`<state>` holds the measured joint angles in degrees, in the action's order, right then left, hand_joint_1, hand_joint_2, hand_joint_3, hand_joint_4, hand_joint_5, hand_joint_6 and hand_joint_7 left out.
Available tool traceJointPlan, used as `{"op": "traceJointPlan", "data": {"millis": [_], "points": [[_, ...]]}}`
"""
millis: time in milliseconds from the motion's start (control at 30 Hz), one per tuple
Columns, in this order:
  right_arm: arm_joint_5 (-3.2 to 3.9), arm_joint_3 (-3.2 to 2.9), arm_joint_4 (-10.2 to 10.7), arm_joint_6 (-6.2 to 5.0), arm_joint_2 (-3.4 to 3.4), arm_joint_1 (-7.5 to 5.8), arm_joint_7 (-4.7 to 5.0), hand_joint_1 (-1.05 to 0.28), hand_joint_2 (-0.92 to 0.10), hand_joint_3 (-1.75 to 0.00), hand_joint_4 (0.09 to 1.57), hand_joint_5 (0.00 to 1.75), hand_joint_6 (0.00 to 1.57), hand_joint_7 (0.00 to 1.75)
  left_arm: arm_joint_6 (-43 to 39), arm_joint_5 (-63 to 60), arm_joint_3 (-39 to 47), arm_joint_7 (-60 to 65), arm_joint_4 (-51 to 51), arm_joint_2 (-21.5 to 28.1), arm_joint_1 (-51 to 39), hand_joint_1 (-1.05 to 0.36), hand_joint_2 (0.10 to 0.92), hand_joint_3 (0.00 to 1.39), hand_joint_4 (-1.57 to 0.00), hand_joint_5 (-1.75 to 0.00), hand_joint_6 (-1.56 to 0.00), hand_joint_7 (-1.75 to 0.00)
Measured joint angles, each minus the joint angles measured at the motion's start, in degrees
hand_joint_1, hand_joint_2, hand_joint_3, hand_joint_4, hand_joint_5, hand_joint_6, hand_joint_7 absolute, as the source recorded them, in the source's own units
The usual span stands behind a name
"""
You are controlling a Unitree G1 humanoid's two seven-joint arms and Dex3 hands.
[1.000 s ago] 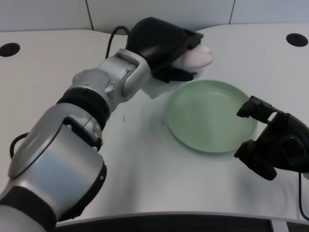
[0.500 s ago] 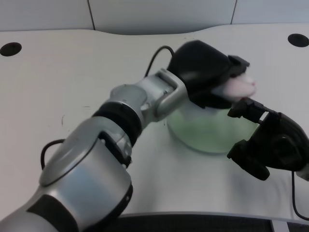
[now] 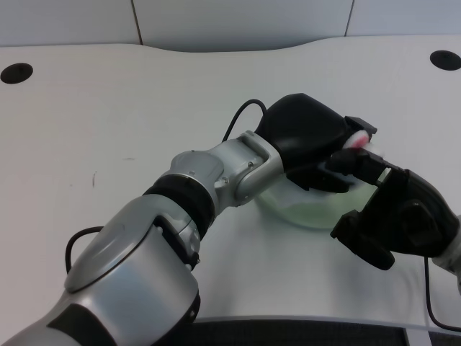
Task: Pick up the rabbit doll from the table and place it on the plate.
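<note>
My left hand [image 3: 310, 148] reaches across the table and sits low over the pale green plate [image 3: 306, 210], covering most of it. It holds the white and pink rabbit doll [image 3: 358, 142], of which only a small pink and white patch shows past the fingers. I cannot tell whether the doll touches the plate. My right hand [image 3: 392, 216] lies just to the right of the plate, close to the left hand's fingertips.
The silver left forearm [image 3: 223, 169] crosses the middle of the white table [image 3: 108, 122]. Black round holes sit at the far left [image 3: 16, 72] and far right [image 3: 444, 60] of the tabletop. A black cable [image 3: 241, 119] loops behind the left wrist.
The left hand, still holding the doll, has swung from behind the plate's far left rim to over the plate and has come down lower onto it.
</note>
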<state>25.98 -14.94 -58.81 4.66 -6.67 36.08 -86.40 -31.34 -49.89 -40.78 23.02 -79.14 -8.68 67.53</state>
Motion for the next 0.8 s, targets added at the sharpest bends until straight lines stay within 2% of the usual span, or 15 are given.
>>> {"op": "traceJointPlan", "data": {"millis": [67, 100, 133, 167, 233, 333, 367, 467, 633, 700, 800], "points": [[0.0, 0.0, 0.1, -0.05, 0.03, 0.0, 0.0, -0.58, -0.86, 0.0, 1.06, 1.75, 1.07, 0.96, -0.2, -0.1, -0.3, 0.1, 0.0, 0.1, 0.0, -0.65, 0.921, 0.66, -0.93, -1.75, -0.64, -1.75], [0.0, 0.0, 0.1, -0.41, 0.04, 0.0, -0.07, -0.56, -0.87, 0.0, 1.06, 1.75, 1.05, 1.05, 0.1, -0.4, -0.7, -0.1, 0.0, 0.3, 0.0, -0.81, 0.921, 0.79, -0.38, -0.98, -0.31, -0.87], [0.0, -0.03, 0.1, -0.91, 0.06, 0.0, -0.25, -0.55, -0.87, -0.01, 1.06, 1.75, 1.04, 1.09, 1.0, -0.7, -1.1, -1.5, 0.0, 0.4, 0.1, -0.87, 0.921, 0.84, -0.19, -0.69, -0.2, -0.57], [0.0, -0.05, 0.1, -1.42, 0.06, 0.0, -0.56, -0.55, -0.87, -0.01, 1.06, 1.75, 1.03, 1.11, 1.9, -1.2, -1.5, -3.3, 0.0, 0.6, 0.1, -0.9, 0.921, 0.87, -0.08, -0.51, -0.14, -0.38], [0.0, -0.11, -0.1, -2.01, 0.06, 0.0, -0.87, -0.55, -0.88, -0.01, 1.06, 1.75, 1.03, 1.13, 3.3, -1.5, -1.9, -5.7, -0.2, 1.2, 0.0, -0.92, 0.921, 0.89, -0.02, -0.42, -0.11, -0.28], [0.0, -0.12, -0.3, -2.4, 0.06, 0.0, -1.04, -0.55, -0.88, -0.01, 1.06, 1.75, 1.02, 1.13, 3.9, -1.5, -1.9, -6.2, -0.2, 2.0, 0.0, -0.92, 0.921, 0.89, 0.0, -0.39, -0.1, -0.25], [0.0, -0.12, -0.3, -2.45, 0.06, 0.02, -1.08, -0.54, -0.88, -0.01, 1.05, 1.75, 1.01, 1.09, 3.8, -1.3, -1.7, -6.4, -0.2, 2.2, 0.0, -1.0, 0.921, 0.91, 0.0, -0.16, -0.05, -0.13], [0.02, -0.15, -0.3, -2.45, 0.01, 0.04, -1.3, -0.53, -0.88, -0.01, 1.04, 1.75, 1.01, 1.06, 2.2, 0.3, -0.1, -6.8, 0.0, 3.8, -0.1, -1.04, 0.921, 0.93, 0.0, -0.02, -0.02, -0.06], [0.01, -0.18, -0.5, -2.44, -0.19, 0.1, -1.52, -0.52, -0.88, -0.01, 1.04, 1.75, 1.02, 1.05, -0.2, 6.0, 5.5, -10.4, 0.2, 6.3, -0.9, -1.05, 0.921, 0.93, 0.0, 0.0, -0.01, -0.03], [0.0, -0.18, -0.7, -2.42, -0.54, 0.1, -1.52, -0.52, -0.88, -0.01, 1.04, 1.75, 1.02, 1.06, -0.9, 8.5, 8.2, -12.1, 0.3, 8.1, -1.0, -1.05, 0.921, 0.93, 0.0, 0.0, -0.01, -0.03], [0.0, -0.19, -1.2, -2.57, -0.68, 0.2, -1.54, -0.52, -0.89, -0.01, 1.05, 1.75, 0.99, 1.1, -4.8, 13.9, 13.1, -14.5, 0.6, 10.2, -2.2, -1.05, 0.921, 0.88, -0.1, -0.05, -0.1, -0.06]]}}
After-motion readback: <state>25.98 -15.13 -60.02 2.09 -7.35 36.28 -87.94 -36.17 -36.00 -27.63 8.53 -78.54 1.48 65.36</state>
